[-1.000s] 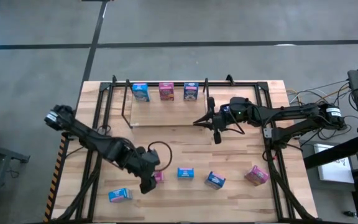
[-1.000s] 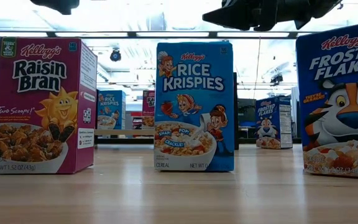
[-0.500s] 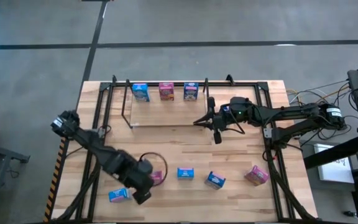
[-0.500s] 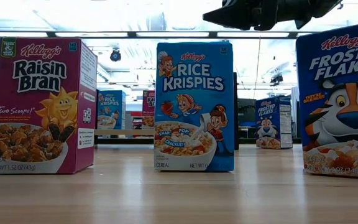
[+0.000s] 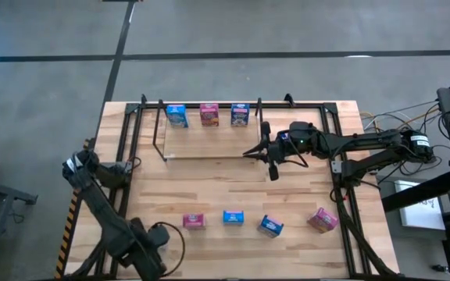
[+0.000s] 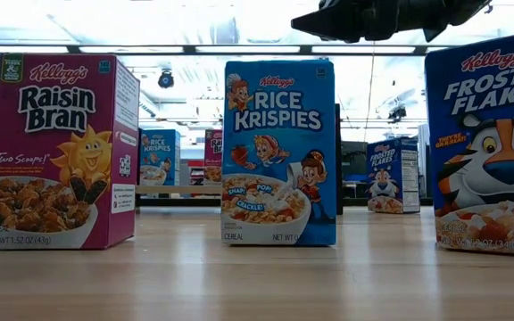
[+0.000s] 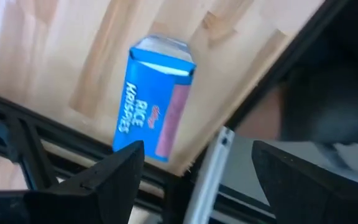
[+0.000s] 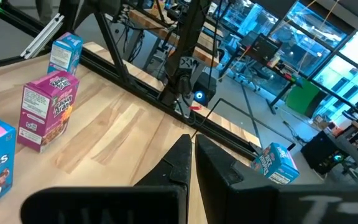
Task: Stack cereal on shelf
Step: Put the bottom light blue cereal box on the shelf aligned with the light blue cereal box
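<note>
I note the left gripper (image 7: 191, 180) spread wide at the table's near left corner, directly above a standing blue box (image 7: 156, 93). The right gripper (image 8: 193, 149) hovers pressed together just in front of the shelf (image 5: 162, 140), which holds three boxes (image 5: 208, 115).

Lighting: overhead ceiling lights are glaring white in the low view. Tabletop (image 5: 233, 191) is showing evenly lit, shadows faint. Left wrist view is blurring; near boxes in the low view are staying sharp.
</note>
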Robot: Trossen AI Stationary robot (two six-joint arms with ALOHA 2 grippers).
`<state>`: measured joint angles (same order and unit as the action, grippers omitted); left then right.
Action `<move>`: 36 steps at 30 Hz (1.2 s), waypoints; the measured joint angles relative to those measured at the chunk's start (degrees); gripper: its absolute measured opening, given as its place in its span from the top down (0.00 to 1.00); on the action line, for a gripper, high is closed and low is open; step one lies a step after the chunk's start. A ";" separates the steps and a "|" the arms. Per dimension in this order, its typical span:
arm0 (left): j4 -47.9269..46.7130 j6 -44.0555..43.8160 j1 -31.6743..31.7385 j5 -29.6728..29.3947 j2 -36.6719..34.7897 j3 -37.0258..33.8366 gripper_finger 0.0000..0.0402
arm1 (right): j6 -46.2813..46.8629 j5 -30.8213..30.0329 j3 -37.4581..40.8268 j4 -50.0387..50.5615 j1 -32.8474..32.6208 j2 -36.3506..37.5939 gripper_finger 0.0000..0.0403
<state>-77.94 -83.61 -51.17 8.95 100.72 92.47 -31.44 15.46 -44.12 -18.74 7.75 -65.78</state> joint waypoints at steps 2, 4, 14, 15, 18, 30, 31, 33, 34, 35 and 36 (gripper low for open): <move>-0.33 1.22 -1.09 -1.96 1.01 -0.09 0.30 | 0.72 0.00 0.00 0.06 0.00 0.00 0.97; -1.49 3.06 -2.03 -3.53 1.85 -0.11 0.30 | 1.47 0.02 0.00 0.34 0.00 0.00 0.97; -6.33 4.67 -3.59 -5.56 3.35 -0.27 0.31 | 3.06 0.02 0.00 2.34 -0.66 0.02 0.97; -6.71 4.71 -3.70 -6.05 3.35 -0.27 0.31 | 3.07 0.00 0.00 2.34 -0.84 0.02 0.97; -7.15 4.77 -3.84 -8.47 3.35 -0.27 0.32 | 3.06 0.00 0.00 2.36 -1.26 0.02 0.97; -5.71 3.47 -3.90 -9.96 3.39 -0.35 0.34 | 3.04 0.00 0.00 2.67 -1.25 0.02 0.97; -5.54 3.14 -3.96 -9.97 3.39 -0.35 0.34 | 3.02 0.00 0.00 2.67 -1.25 0.02 0.97; -5.49 2.44 -4.16 -10.50 3.39 -0.40 0.34 | 2.89 0.00 0.00 2.66 -1.25 0.02 0.97; -5.40 2.00 -4.32 -11.23 3.39 -0.61 0.34 | 2.83 -0.01 0.00 2.67 -1.25 0.02 0.97; -5.40 1.63 -4.45 -12.01 3.39 -0.88 0.34 | 2.80 -0.01 0.00 2.67 -1.25 0.02 0.97; -5.32 1.48 -4.64 -12.75 3.42 -1.17 0.34 | 2.80 -0.01 0.00 2.67 -1.25 0.02 0.97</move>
<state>-83.27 -82.13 -55.80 -3.80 104.14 91.30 -28.64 15.46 -44.12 -16.08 6.50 -65.76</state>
